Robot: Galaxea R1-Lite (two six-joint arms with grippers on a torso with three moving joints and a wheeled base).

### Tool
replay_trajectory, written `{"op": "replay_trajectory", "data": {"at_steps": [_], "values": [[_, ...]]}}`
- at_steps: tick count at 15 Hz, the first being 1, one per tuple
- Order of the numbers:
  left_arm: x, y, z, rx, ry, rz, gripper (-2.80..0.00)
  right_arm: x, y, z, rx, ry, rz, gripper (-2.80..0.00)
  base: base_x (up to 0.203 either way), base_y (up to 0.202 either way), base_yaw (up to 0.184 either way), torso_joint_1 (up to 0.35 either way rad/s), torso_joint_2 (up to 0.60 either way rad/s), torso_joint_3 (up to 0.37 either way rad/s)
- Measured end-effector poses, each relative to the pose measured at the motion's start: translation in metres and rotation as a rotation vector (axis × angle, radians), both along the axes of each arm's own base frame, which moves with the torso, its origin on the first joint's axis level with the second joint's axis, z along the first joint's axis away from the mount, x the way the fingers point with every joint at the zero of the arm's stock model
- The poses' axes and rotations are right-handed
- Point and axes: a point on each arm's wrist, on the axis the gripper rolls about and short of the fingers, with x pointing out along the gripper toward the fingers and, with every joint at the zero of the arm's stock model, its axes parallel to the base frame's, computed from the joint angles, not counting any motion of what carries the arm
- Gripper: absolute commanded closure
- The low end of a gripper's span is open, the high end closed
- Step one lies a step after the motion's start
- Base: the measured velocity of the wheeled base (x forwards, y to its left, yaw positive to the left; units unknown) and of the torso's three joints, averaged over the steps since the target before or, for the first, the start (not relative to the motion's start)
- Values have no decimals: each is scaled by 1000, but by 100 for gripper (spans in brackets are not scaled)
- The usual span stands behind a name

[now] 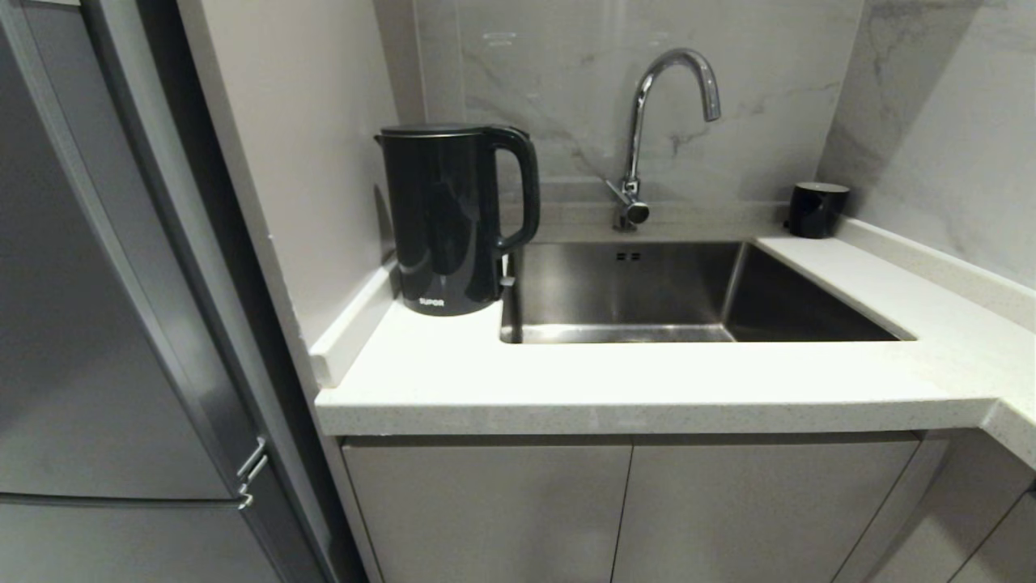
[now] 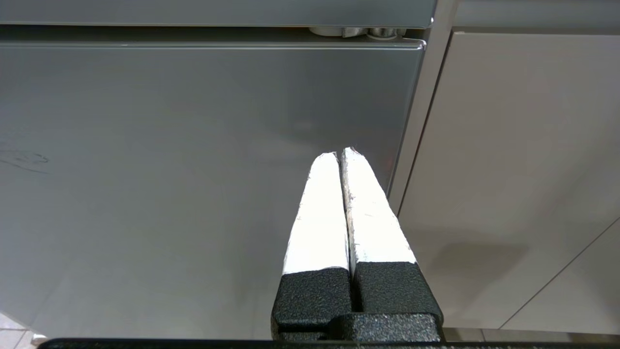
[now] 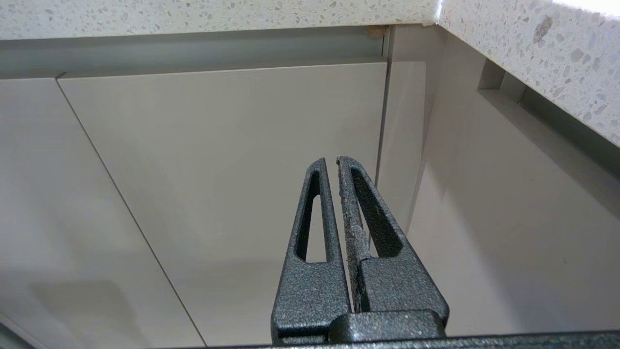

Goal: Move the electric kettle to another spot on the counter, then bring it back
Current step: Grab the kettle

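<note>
Kettle (image 1: 449,219) stood upright at centre-left of the head view, on the desk (image 1: 647,380) beside the sink (image 1: 728,283). Its glossy, rigid body looked slippery and possibly heavy; the loop handle (image 1: 522,190) offered the safest hold. Left end effector (image 2: 339,154) and right end effector (image 3: 331,160) were both narrow and empty, low by the cabinets.

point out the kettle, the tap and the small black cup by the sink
electric kettle (image 1: 441,219), head view, middle of its glossy black body
tap (image 1: 678,61), head view, top of the curved chrome spout
small black cup (image 1: 816,210), head view, its side wall
</note>
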Motion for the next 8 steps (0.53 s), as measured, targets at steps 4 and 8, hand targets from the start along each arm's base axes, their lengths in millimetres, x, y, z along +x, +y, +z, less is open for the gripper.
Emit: {"op": "replay_trajectory", "data": {"at_steps": [4, 8], "values": [[0, 0, 0, -2, 0, 2, 0, 0, 0, 0, 1, 0, 0, 0, 0, 0, 0, 0, 0, 0], [0, 0, 0, -3, 0, 3, 0, 0, 0, 0, 1, 0, -2, 0, 0, 0, 0, 0, 0, 0]]}}
